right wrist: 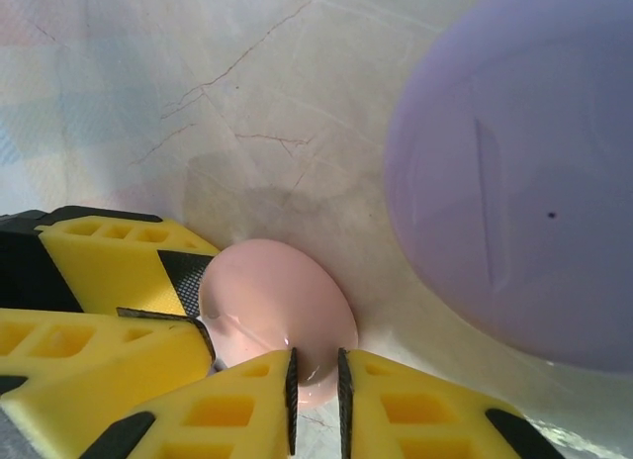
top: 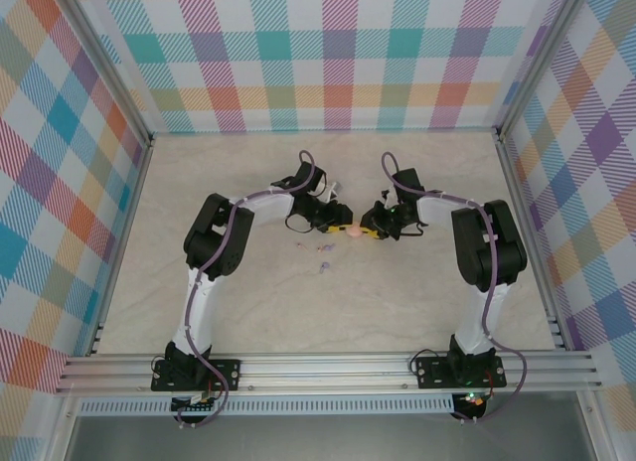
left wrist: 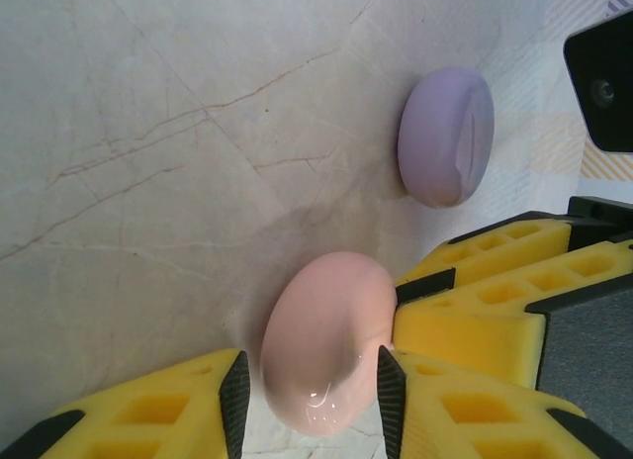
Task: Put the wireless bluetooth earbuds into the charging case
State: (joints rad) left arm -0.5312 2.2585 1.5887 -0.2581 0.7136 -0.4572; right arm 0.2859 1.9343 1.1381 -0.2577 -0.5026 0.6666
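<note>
A pink round charging case (left wrist: 321,340) lies on the marble table between both grippers, seen from above in the top view as the pink case (top: 350,231). My left gripper (left wrist: 313,400) is closing across its body, one pad on each side. My right gripper (right wrist: 316,400) comes from the opposite side and pinches the rim of the pink case (right wrist: 282,301) between nearly closed pads. A lilac case (left wrist: 447,136) lies just beyond, looming large in the right wrist view as the lilac case (right wrist: 524,172). Tiny lilac earbuds (top: 323,249) lie loose on the table in front of the grippers.
Another lilac bit (top: 324,268) and a pinkish bit (top: 298,245) lie near the earbuds. Plaid walls with metal rails (top: 119,242) enclose the table on three sides. Both arms bend inward, meeting at the table's middle.
</note>
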